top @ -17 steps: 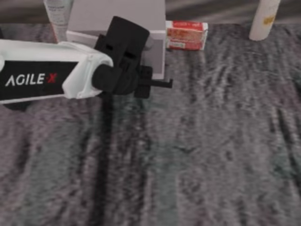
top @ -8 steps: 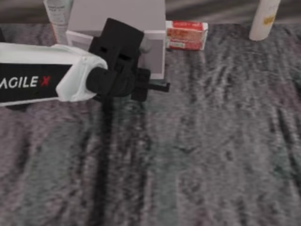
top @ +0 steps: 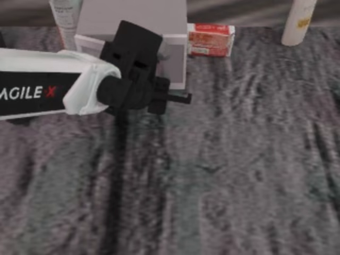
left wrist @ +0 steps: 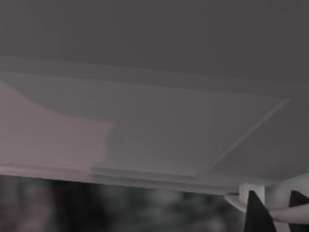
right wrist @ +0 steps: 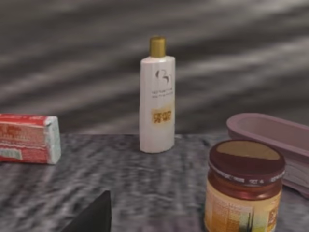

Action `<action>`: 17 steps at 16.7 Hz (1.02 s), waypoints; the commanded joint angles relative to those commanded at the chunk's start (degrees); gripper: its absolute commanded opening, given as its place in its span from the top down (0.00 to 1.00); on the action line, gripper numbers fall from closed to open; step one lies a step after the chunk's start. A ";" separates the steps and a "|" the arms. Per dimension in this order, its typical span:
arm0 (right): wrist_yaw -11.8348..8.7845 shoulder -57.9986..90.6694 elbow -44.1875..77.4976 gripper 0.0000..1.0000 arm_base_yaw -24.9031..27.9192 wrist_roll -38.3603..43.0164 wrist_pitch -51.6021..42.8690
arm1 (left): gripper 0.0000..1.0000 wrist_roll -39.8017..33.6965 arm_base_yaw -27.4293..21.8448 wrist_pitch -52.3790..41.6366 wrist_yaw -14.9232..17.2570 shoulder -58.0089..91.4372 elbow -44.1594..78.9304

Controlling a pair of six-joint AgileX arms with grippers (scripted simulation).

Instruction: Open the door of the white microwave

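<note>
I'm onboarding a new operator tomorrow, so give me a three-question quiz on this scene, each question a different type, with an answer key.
1. True or false: the left claw is at the front of the white microwave.
2. Multiple choice: what lies on the table right beside the microwave, on the top view's right? A) a red-and-white carton B) a green cup C) a banana
3. Fill in: the right wrist view shows a white bottle with a ____ cap, a brown-lidded jar and a pinkish tub.

Key: 1 true; 2 A; 3 gold
</note>
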 joint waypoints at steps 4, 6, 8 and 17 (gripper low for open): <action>0.00 0.00 0.00 0.00 0.00 0.00 0.00 | 1.00 0.00 0.00 0.00 0.00 0.00 0.00; 0.00 0.00 0.00 0.00 0.00 0.00 0.00 | 1.00 0.00 0.00 0.00 0.00 0.00 0.00; 0.00 0.00 0.00 0.00 0.00 0.00 0.00 | 1.00 0.00 0.00 0.00 0.00 0.00 0.00; 0.00 0.00 0.00 0.00 0.00 0.00 0.00 | 1.00 0.91 0.01 0.34 1.15 -0.55 -0.84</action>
